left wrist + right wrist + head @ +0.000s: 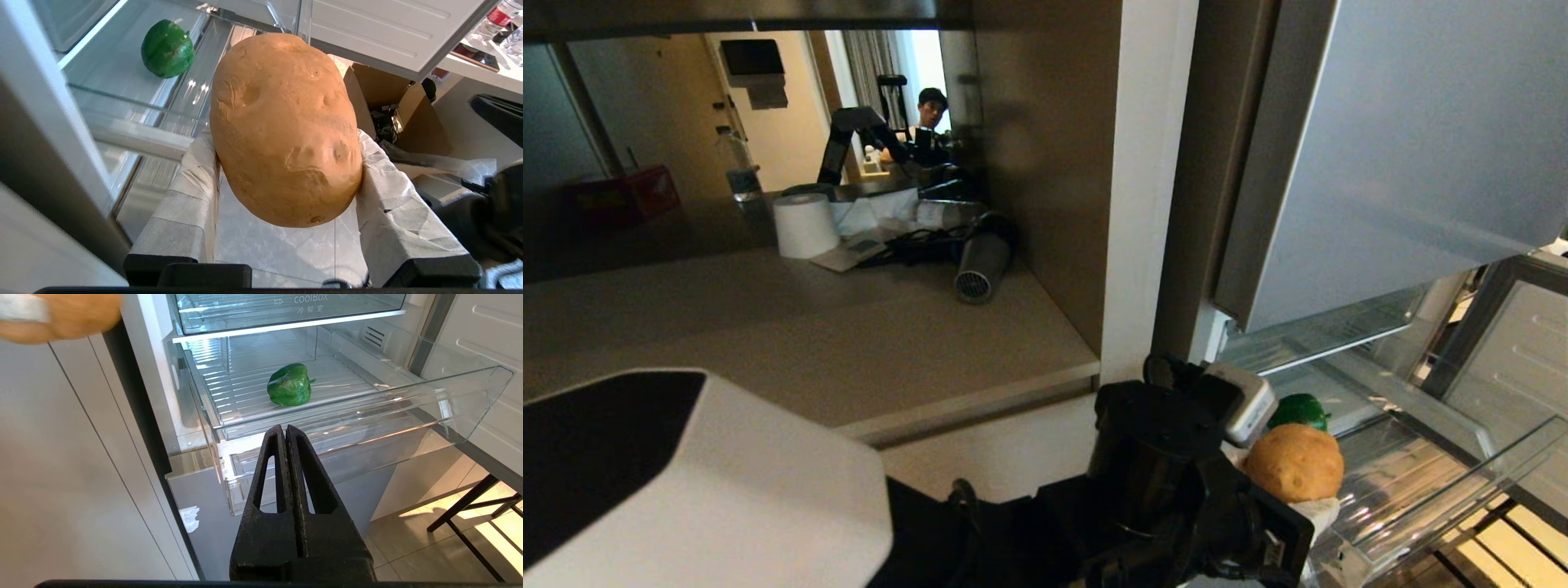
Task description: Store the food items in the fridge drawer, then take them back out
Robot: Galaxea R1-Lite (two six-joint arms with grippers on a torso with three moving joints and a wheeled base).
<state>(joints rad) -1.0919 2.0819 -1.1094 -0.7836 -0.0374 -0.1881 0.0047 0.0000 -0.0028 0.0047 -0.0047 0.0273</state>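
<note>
left gripper (286, 171), its fingers wrapped in pale grey cloth tape, clamped on the rounded tan-yellow potato (284, 126). potato hangs in the air, clear of any surface, at the near left corner of the wide, shallow clear plastic fridge drawer (339, 416); in the head view it shows at the drawer's left front edge.

glossy, lumpy green bell pepper (289, 384) lies on the drawer's ribbed bottom, about mid-floor, well apart from the potato. drawer is pulled out; the white-lined fridge door (1405, 139) at its right stands open.

right gripper (286, 433) parked low in front of the drawer, black fingers pressed together, holding nothing.

progress, as judgement: one item sits in the drawer, one is in the grip beside it. from these views alone it cannot be told whether the potato is headed in (storing half-done) or coming out (retrieval half-done). either way the pepper has yet to leave the drawer, and the potato has yet to be set down anywhere.
</note>
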